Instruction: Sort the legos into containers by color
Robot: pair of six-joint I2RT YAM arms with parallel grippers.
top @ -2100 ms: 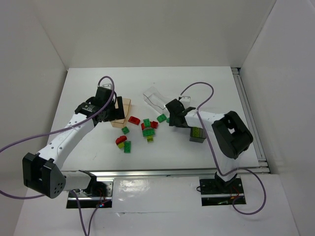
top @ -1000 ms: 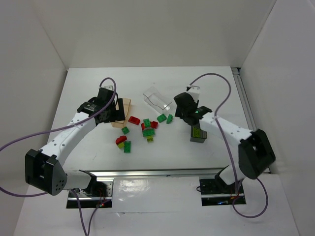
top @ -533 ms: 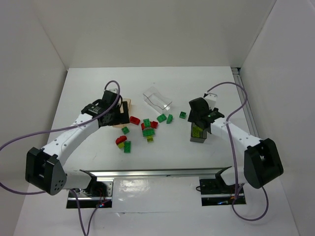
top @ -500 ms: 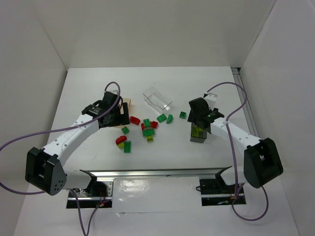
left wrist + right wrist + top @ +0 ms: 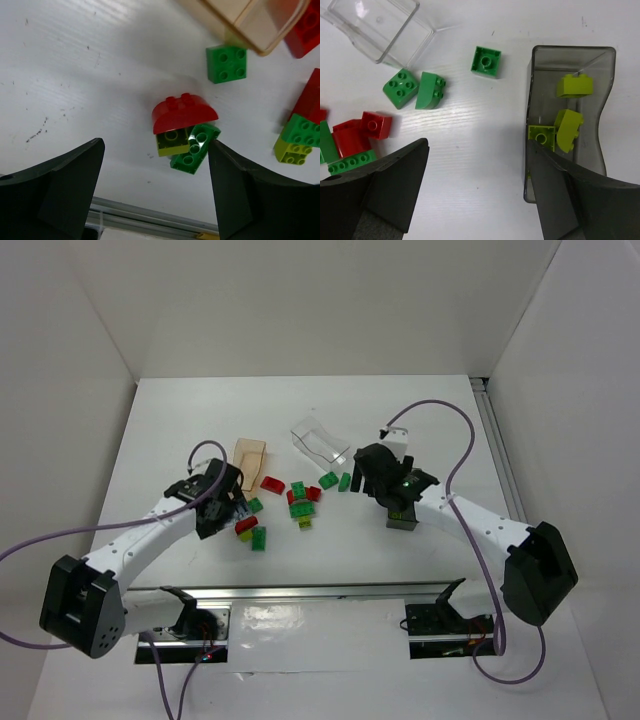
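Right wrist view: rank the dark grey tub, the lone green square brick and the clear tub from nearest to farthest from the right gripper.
1. Dark grey tub, close beside one finger of the right gripper, at the picture's right.
2. Lone green square brick, ahead, upper middle.
3. Clear tub, far upper left.

Bare table (image 5: 470,165) between green bricks (image 5: 401,89), grey tub (image 5: 545,70).

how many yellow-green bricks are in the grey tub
3. In the dark grey tub, one brick lies toward the far end, one in the middle, one against the left wall. The tub's near corner is hidden, so more may be there.
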